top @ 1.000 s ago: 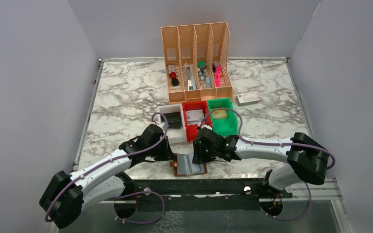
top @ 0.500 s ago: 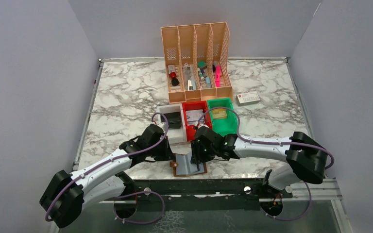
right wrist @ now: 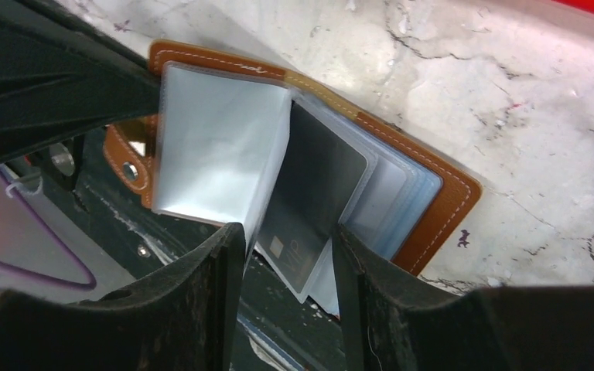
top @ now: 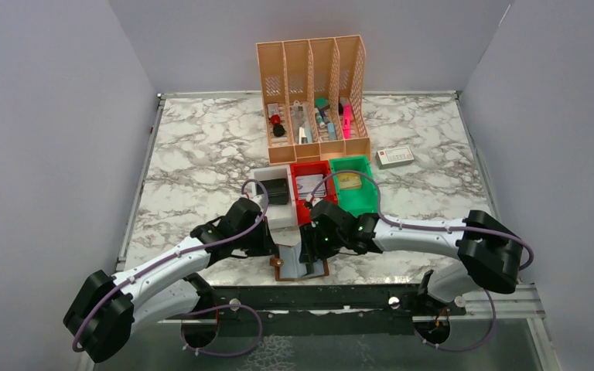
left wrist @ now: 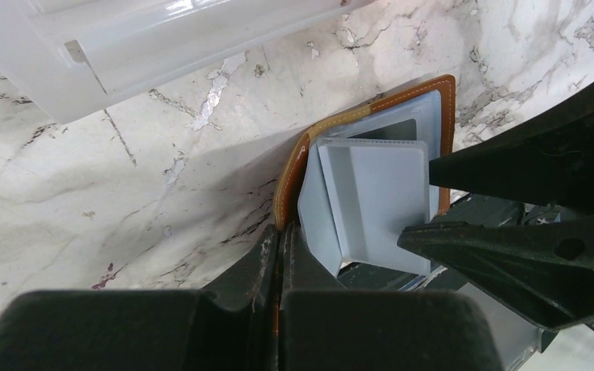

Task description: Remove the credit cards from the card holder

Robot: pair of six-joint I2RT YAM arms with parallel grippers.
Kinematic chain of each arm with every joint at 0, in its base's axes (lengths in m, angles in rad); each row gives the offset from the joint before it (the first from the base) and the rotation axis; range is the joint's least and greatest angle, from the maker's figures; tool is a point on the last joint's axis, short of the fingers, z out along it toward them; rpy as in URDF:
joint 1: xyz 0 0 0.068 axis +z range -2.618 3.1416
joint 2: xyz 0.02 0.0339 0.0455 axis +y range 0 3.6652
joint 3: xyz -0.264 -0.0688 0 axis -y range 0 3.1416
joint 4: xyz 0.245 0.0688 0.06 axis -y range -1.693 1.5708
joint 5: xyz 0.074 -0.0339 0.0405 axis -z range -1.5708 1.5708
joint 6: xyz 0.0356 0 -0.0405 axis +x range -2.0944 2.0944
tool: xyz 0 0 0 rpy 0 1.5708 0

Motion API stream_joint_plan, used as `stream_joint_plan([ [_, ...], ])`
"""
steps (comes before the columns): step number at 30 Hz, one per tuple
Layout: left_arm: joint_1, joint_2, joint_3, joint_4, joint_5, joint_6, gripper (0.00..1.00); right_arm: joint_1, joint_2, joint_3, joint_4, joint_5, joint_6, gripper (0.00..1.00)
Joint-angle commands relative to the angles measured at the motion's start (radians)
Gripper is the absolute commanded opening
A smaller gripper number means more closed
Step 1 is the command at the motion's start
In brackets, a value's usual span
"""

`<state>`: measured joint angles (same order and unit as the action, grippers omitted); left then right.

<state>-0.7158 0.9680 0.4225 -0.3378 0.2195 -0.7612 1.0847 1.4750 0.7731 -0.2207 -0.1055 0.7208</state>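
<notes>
- Brown leather-like card holder (top: 292, 267) lies open at the near edge of the marble counter (top: 201, 154), just in front of the white bin (top: 267, 202) and the red bin (top: 303, 202). Its grey, sleeved inside faces up.
- Left fingers (left wrist: 241, 278) are closed together on the holder's brown stitched edge. The left wrist view shows the seam pinched between them.
- Right fingers (right wrist: 201, 309) stand apart, one on each side of a clear sleeve leaf that carries a dark grey card. Whether either finger touches the leaf cannot be told.
- Credit cards (right wrist: 313, 185) are all inside their sleeves. The dark one sits between the right fingers, and paler ones are fanned behind it toward the brown cover.
- Change from one second ago: the right fingers have shifted leftward across the holder, from its right part to about its middle. They are now nearer the left fingers, and the right arm covers more of the grey inside in the top view.
- No change noted in the left arm's pose or its grip point, and the holder lies on the same spot of the counter.
- The green bin (top: 353, 185), the peach file organiser (top: 313, 100) and the white box with a red end (top: 395, 157) stand where they stood before, the last two well apart from both arms.
</notes>
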Motion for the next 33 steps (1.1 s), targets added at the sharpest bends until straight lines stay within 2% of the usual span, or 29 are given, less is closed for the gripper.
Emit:
stream_joint_plan([
  [1,-0.004,-0.008,-0.002,0.015,-0.012,0.008,0.00,0.003,-0.044,0.004,0.098,-0.083,-0.015,0.51],
  [13,-0.005,-0.014,-0.008,0.014,-0.014,0.010,0.00,0.003,-0.027,-0.002,0.112,-0.089,0.001,0.54],
  [15,-0.005,-0.014,-0.005,0.015,-0.014,0.010,0.00,0.004,-0.016,0.012,0.064,-0.050,0.007,0.52],
  [20,-0.004,-0.016,-0.004,0.009,-0.020,0.011,0.00,0.002,-0.021,0.042,-0.105,0.156,0.064,0.51],
  [24,-0.005,-0.030,0.013,-0.027,-0.064,0.011,0.00,0.003,-0.093,0.029,-0.122,0.242,0.072,0.52],
  [27,-0.005,-0.052,0.033,-0.060,-0.111,0.009,0.09,0.003,-0.155,-0.002,-0.053,0.221,0.052,0.52],
  [33,-0.005,-0.097,0.081,-0.129,-0.168,-0.005,0.47,0.003,-0.151,-0.038,0.108,0.077,0.022,0.53],
])
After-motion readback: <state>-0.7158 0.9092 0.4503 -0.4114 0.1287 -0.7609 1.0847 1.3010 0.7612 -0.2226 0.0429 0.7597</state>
